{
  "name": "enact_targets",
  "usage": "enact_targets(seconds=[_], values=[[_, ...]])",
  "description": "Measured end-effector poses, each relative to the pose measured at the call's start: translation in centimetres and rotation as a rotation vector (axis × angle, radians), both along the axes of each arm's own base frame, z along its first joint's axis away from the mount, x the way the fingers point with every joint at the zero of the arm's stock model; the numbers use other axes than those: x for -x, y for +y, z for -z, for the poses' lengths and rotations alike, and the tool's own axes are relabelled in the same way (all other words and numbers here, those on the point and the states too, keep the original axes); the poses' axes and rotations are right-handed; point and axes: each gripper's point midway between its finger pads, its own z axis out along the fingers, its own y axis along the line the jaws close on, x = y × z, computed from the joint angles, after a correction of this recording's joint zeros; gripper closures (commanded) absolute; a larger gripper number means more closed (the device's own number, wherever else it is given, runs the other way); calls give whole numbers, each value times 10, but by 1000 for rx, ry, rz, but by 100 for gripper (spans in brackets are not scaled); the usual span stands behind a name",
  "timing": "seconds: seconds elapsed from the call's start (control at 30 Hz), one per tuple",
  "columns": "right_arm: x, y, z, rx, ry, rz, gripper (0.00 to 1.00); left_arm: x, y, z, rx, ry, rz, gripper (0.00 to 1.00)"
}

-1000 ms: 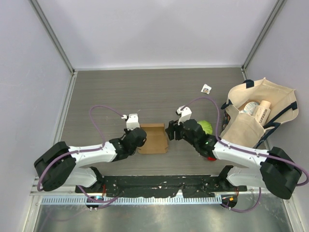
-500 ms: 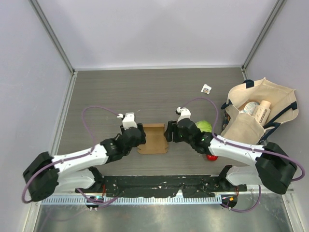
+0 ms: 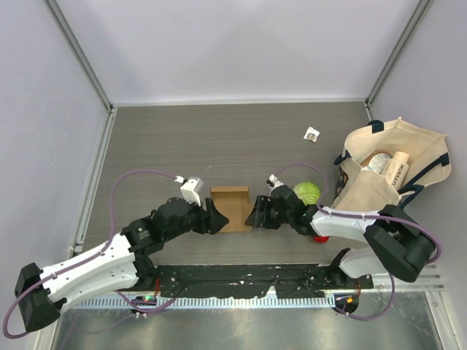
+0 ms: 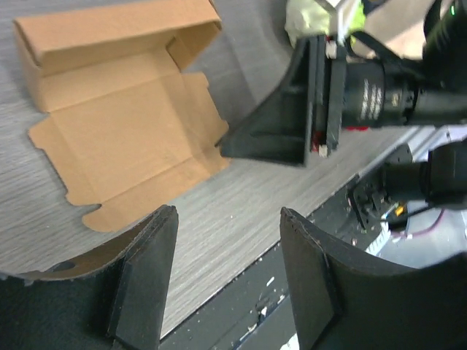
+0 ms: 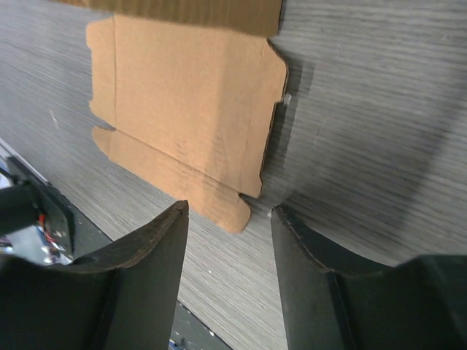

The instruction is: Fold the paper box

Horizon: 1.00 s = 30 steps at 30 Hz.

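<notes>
**Two claws flanking a half-opened paper box**

The paper box [image 3: 230,210] is lying near the front of the bench [image 3: 219,138], spread mostly flat with its brown inside facing up and its far side folded upward. The left claw [image 3: 217,219] is sitting just at the box's left edge, its fingers [image 4: 146,277] standing apart with nothing but bench between them. The right claw [image 3: 255,214] is hanging at the box's right edge, fingers likewise spread and gripping nothing; from where I'm looking, I cannot tell whether a fingertip is touching the cardboard. To the right of the box, behind the right arm, a green cabbage [image 3: 308,192] is resting, and farther right of the box a cream tote bag [image 3: 379,182] is standing open.
</notes>
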Motion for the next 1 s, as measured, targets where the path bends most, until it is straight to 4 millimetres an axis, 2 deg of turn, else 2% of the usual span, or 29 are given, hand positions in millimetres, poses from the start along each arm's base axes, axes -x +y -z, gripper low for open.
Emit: enact_targets(seconds=[0.03,0.1,0.23,0.47,0.5,0.67,0.83,0.9,1.0], values=[[-1,2,0,-19,11,3,48,3,-2,1,-1,9,23,27],[-4,6,1,-50,26,15,53,10,-7,8,-20,26,82,26],[-10,9,3,-84,47,45,59,21,-18,25,-90,77,193,34],[-25,8,7,-82,58,67,74,23,-37,43,-220,101,331,36],[-26,9,8,-81,63,64,80,24,-39,46,-247,108,341,35],[-32,13,12,-73,90,57,100,23,-53,54,-406,68,386,29],[-37,17,10,-65,134,43,100,17,-62,65,-608,-3,421,24],[-36,15,9,-68,164,38,100,14,-64,75,-696,-30,445,22],[-34,9,8,-81,214,37,100,17,-58,97,-825,-49,489,17]])
